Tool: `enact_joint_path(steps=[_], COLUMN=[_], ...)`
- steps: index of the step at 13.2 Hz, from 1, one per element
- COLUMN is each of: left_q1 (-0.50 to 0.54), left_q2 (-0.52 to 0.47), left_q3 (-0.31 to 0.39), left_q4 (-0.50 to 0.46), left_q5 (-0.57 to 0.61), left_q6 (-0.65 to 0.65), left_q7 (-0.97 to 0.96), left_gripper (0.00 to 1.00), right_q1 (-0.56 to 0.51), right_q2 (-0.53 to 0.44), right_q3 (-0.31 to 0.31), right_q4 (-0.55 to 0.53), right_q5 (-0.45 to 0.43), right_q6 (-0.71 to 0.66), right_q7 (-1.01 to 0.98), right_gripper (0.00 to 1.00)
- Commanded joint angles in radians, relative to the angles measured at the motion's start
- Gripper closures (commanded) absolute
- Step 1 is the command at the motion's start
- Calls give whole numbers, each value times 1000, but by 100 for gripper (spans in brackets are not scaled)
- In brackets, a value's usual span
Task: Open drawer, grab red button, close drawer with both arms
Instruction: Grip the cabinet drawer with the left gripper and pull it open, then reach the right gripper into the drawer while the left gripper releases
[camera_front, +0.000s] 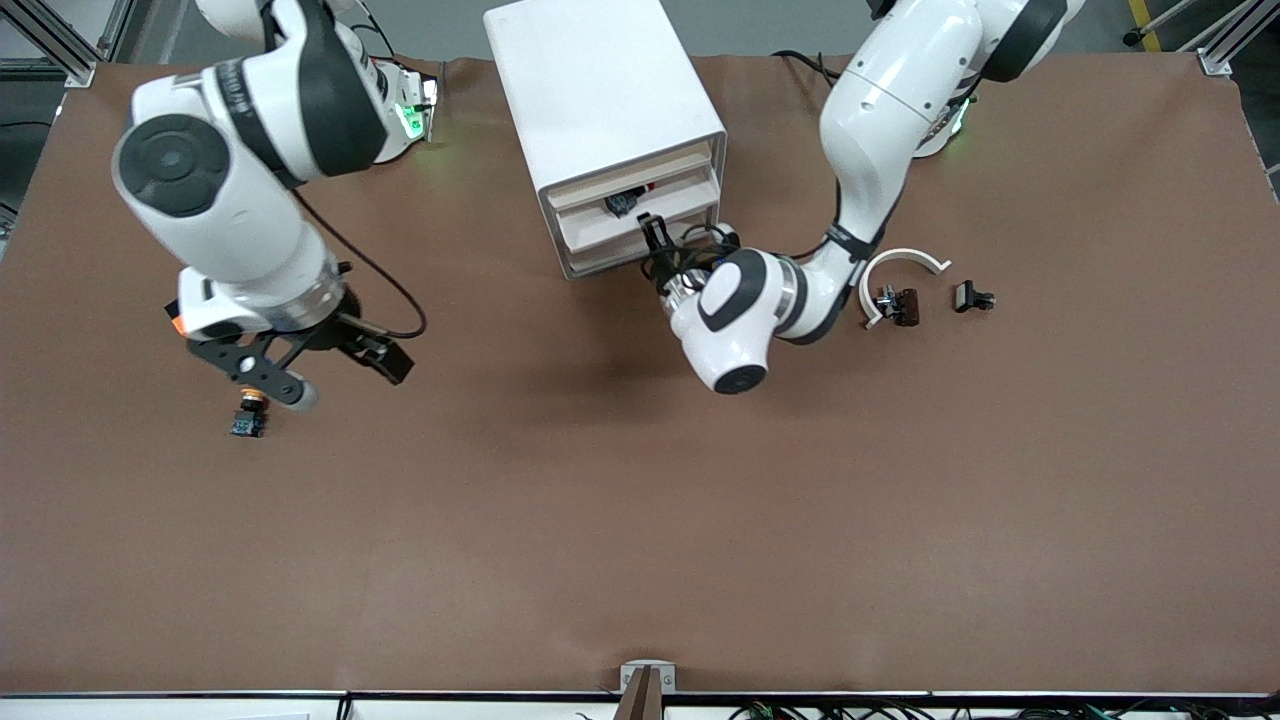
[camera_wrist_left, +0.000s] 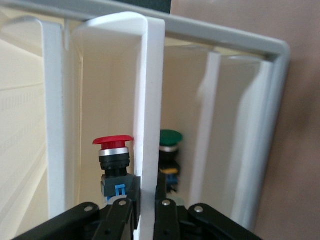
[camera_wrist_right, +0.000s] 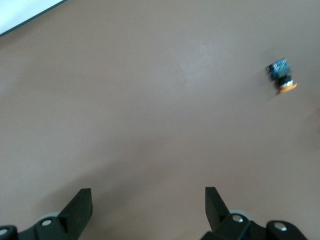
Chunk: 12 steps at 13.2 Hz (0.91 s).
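Observation:
The white cabinet (camera_front: 600, 90) stands near the arms' bases, its drawers facing the front camera. My left gripper (camera_front: 652, 232) is at its front. In the left wrist view that gripper (camera_wrist_left: 148, 205) is shut on the thin white front panel of the drawer (camera_wrist_left: 150, 100). The red-capped button (camera_wrist_left: 114, 150) lies on its side inside, close beside the held panel, and shows as a dark shape in the cabinet front (camera_front: 625, 203). My right gripper (camera_front: 340, 378) hangs open over the table at the right arm's end, holding nothing (camera_wrist_right: 147, 197).
A green-capped button (camera_wrist_left: 171, 140) sits in the neighbouring drawer space. An orange-capped button (camera_front: 248, 412) (camera_wrist_right: 281, 76) lies on the table beside the right gripper. A white curved piece (camera_front: 900, 265), a brown part (camera_front: 900, 305) and a black part (camera_front: 972, 297) lie near the left arm.

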Motion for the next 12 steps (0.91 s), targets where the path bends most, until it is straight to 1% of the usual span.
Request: enact_joint_path(steps=[1,3,5,6,7,8,9,10,11,12], left_q1=[63,106,141,143,152,158,166,179,187,192], left_q2=[4,6,7,9,12,10,7,6,6,6], left_q3=[4,9,9,10,10,13,16,16,16,16], left_q4=[13,19,19,20,20,20,20,30,45,51], left_q5=[-16,-16,-16,-16,-14,-14,-12,-8,-3,-2], left_q6=[-5,10,28,34,44,44,44,44,42,42], left_q7=[32,35,46,56,63,70,72,72,72,72], left_gripper=[100,100,98,86,64,54,35,20,13,2], right_q1=[73,143,209,240,269,294,309,328,352,377], right_q2=[14,26,40,52,63,78,84,93,115,138], right_q3=[-7,-7,-7,-7,-7,-7,-7,-7,-7,-7], right_q4=[34,34,43,43,43,43,43,39,39,40], right_q5=[2,0,12,23,34,48,69,83,112,124], right_q6=[-16,-11,-5,-4,-2,7,43,89,113,136], right_q7=[155,262,301,307,318,356,400,431,471,514], right_gripper=[0,0,0,0,0,0,0,0,0,0])
